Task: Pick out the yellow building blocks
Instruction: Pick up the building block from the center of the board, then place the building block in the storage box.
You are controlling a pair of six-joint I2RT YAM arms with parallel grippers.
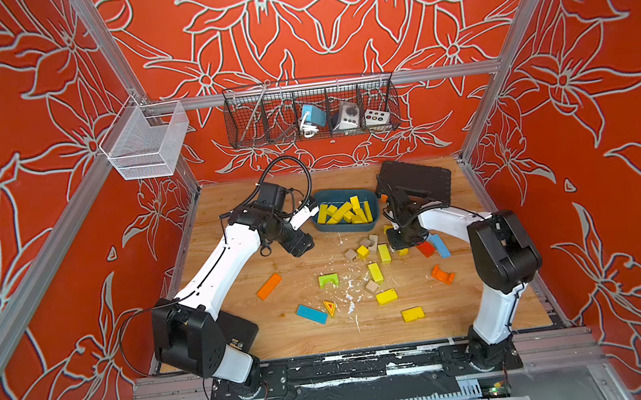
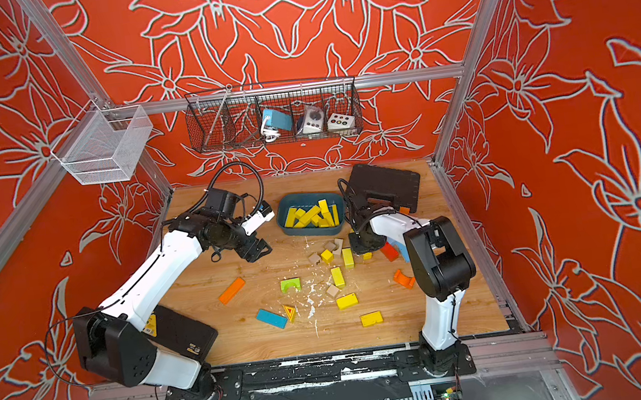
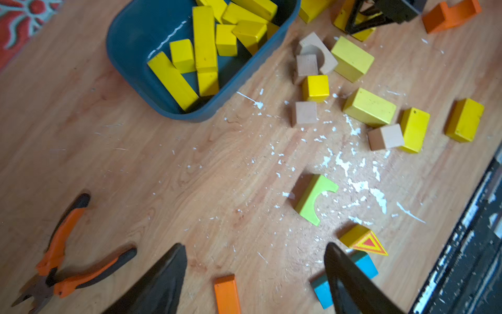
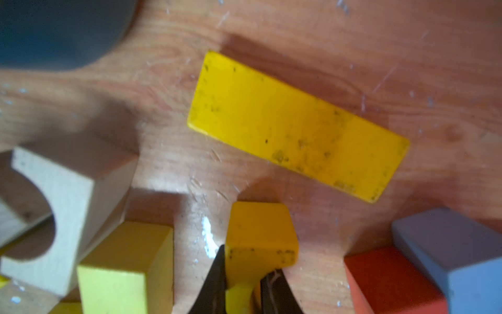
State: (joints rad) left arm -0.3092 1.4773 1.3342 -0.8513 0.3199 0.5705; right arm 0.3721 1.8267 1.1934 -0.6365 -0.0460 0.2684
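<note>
As yellow cube looks light, rigid, slick-painted, right gripper pinches flat opp. faces; left gripper spread, empty.

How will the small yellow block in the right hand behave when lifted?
Probably rigid: the small yellow block looks like solid painted wood, so it shouldn't deform in the right hand. Likely light, being far smaller than the long yellow bar beside it. The paint looks smooth and the fingers grip only one end, so it might slip or pivot.

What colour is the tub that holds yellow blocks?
Dark teal-blue; the tub shows best in the left wrist view.
</note>
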